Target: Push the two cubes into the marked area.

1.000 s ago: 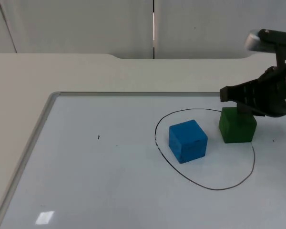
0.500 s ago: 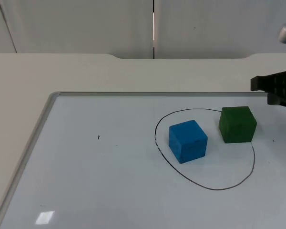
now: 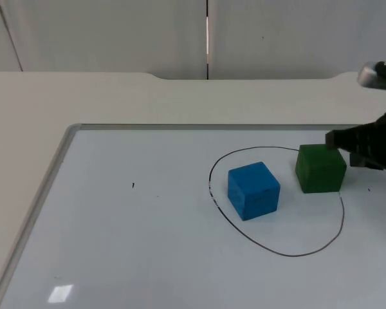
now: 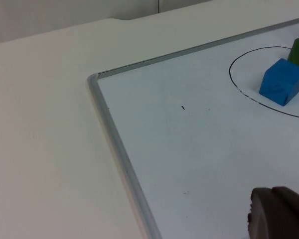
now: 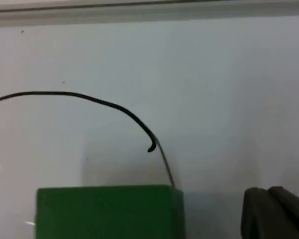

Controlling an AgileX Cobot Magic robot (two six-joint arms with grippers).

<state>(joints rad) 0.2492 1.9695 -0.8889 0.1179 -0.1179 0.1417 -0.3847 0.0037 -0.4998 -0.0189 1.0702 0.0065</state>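
Matte blue cube point(image 3: 253, 190) inside hand-drawn black oval outline point(image 3: 257, 239); matte green cube point(image 3: 320, 168) on its rim. Right gripper point(image 3: 338, 139) beside green cube, finger spread indiscernible. Left gripper point(image 4: 278, 213) waits apart, spread indiscernible.

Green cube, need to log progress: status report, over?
Right gripper beside green cube, right of it. Green cube straddles the marked line; blue cube inside. Left gripper waits above the whiteboard. Nothing in the way.

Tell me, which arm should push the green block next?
Probably the right. The right gripper sits close beside the green cube, which straddles the drawn line. The left gripper waits far away, by the whiteboard's other side.
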